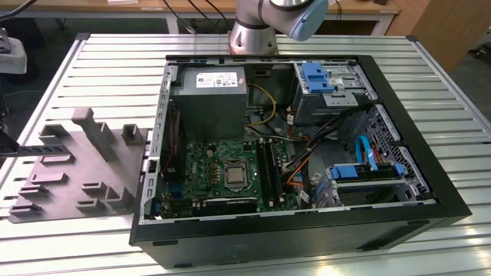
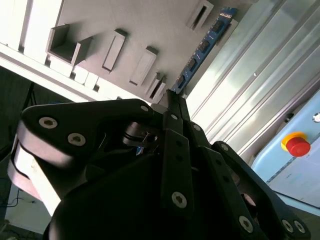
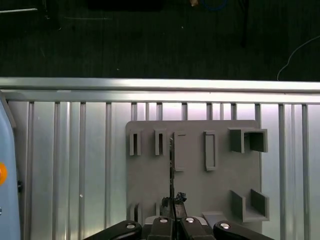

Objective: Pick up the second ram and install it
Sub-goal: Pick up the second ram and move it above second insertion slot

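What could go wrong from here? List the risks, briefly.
1. The second ram is held on edge in the gripper, above the grey fixture; a tilted insertion might jam it.
2. The gripper sits at one end of the strip, so it may swing or slip while held from there.
3. In the exterior view, loose cables lie beside the motherboard's black slots and could snag the approach.

My exterior view looks steeply down on the open computer case (image 1: 291, 230), with the grey holder (image 1: 77, 190) on the exterior view's left. The first wrist view faces straight down on that holder (image 3: 200, 185). The second wrist view slants past the gripper (image 2: 172, 95), very close. All three share the holder and the slatted table (image 1: 115, 75).
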Available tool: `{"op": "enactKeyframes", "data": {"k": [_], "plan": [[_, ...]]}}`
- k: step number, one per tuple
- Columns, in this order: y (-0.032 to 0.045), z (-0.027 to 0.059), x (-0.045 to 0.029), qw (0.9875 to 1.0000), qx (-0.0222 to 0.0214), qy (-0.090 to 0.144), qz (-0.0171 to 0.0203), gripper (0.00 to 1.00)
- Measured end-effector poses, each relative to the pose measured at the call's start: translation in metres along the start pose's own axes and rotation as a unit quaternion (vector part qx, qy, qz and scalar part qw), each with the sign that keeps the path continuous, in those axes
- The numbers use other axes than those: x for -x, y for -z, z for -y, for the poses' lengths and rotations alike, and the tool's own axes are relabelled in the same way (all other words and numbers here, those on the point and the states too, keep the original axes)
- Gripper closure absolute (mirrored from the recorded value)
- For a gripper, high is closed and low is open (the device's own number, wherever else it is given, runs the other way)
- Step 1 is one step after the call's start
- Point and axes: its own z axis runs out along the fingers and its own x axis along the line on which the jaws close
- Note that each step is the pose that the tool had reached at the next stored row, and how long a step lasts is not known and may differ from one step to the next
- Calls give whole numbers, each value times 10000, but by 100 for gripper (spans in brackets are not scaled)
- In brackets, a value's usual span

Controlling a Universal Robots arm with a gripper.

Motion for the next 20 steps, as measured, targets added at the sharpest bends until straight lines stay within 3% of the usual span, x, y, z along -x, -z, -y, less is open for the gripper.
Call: {"op": "enactKeyframes", "data": {"k": [20], "plan": [[531,-12,51,10000,0,0,0,88]]}}
